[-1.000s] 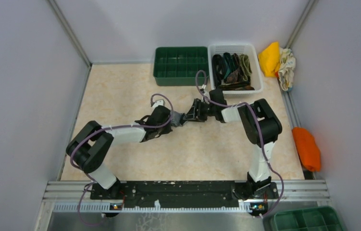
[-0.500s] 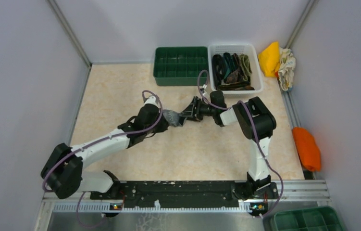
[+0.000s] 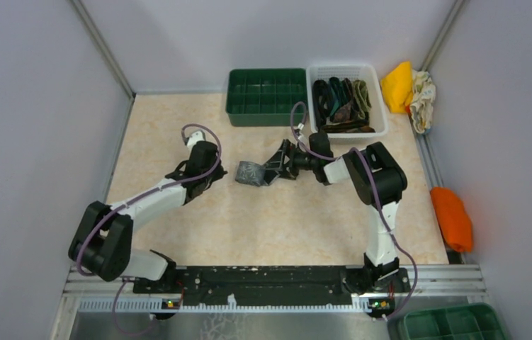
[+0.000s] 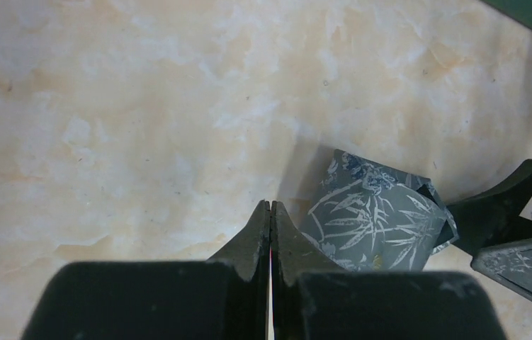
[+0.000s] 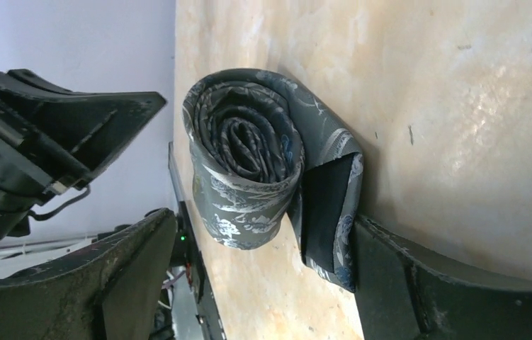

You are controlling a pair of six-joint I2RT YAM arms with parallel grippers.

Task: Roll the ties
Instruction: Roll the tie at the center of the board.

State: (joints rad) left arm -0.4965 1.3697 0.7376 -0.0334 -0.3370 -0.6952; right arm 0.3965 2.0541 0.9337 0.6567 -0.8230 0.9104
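Grey leaf-patterned fabric necktie (image 5: 245,152), coiled, lies mid-way across the beige marbled counter (image 3: 178,127), just beyond the widely spread fingers of the right hand (image 5: 264,216); contact cannot be confirmed. Left hand (image 4: 270,207) is pinched closed, empty, just beside the coil. Risk: the outer tail flap sits loose, so an off-centre squeeze or nudge could unwind the coil.

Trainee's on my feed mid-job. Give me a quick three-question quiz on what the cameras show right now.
1. True or false: the left gripper is clamped on the grey tie.
2. The other ties sit in: A) green tray, B) white basket, C) orange cloth?
3. Fill in: the right gripper has its jaws ___ beside the coil.
Key: 1 false, it is shut, apart from the tie; 2 B; 3 open.
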